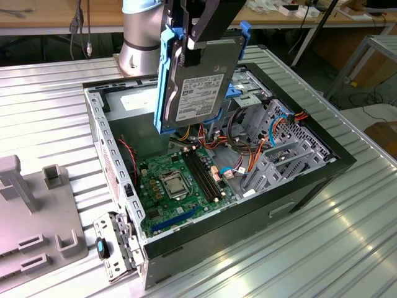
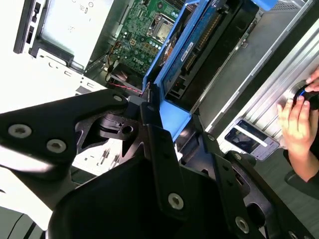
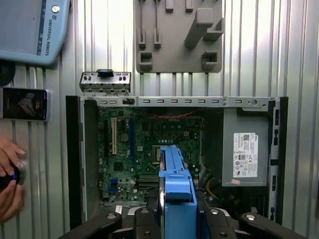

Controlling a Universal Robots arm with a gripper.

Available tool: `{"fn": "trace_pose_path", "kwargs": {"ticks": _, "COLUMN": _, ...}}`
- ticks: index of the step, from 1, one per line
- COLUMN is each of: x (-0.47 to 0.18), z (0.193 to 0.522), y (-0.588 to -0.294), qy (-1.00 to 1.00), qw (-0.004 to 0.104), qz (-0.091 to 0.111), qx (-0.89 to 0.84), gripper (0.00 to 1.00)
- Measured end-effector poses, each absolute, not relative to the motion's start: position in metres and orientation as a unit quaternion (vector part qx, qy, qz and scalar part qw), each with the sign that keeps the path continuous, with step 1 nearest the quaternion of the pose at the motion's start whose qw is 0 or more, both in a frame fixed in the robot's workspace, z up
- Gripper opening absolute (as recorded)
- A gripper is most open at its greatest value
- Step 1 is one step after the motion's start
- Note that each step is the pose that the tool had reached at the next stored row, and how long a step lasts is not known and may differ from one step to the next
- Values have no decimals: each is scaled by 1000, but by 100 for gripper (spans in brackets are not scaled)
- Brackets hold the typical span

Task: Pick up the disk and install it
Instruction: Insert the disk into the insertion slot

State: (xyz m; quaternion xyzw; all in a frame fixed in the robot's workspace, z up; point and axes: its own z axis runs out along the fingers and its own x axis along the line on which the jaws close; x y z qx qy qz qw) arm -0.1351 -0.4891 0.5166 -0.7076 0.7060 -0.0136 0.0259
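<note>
- One disk [image 1: 201, 93] is under inspection. I find it in the upper centre of the exterior view, held off the table over the open computer case [image 1: 298, 192].
- Body: flat, rectangular, dark grey metal, with a white printed label on the face turned toward the exterior camera.
- Frame: a bright blue plastic carrier runs down both long sides and across the lower edge. A blue tab juts out at the upper right corner.
- Attitude: it stands on end, nearly upright, slightly tilted.
- Gripper [image 1: 191, 53]: the black fingers [image 1: 201, 28] are clamped on the disk's upper end, one lying across the labelled face. I see nothing else in its hold.
- In the first wrist view the disk [image 3: 177, 194] appears edge-on as a blue strip between the fingers. It hangs over the green motherboard [image 3: 129, 149], with the power supply [image 3: 246, 154] off to one side.
- In the second wrist view the blue carrier [image 2: 174, 107] runs away from the fingers toward the case interior.
- Case: it lies on its side on the ribbed metal table [image 1: 310, 254], side panel off. In the exterior view a grey drive cage [image 1: 291, 149] sits toward its right end.
- A grey fixture plate [image 1: 37, 230] lies at the lower left of the exterior view, apart from the case.
- A person's hand [image 3: 10, 184] shows near a phone [image 3: 25, 103] on the table, well apart from the disk.
</note>
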Motion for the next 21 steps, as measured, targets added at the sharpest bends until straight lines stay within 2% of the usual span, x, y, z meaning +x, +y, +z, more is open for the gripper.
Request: {"fn": "trace_pose_path", "kwargs": {"ticks": 21, "x": -86, "z": 513, "y": -492, "qy": 706, "qw": 26, "qz": -14, "qx": -708, "gripper": 37}}
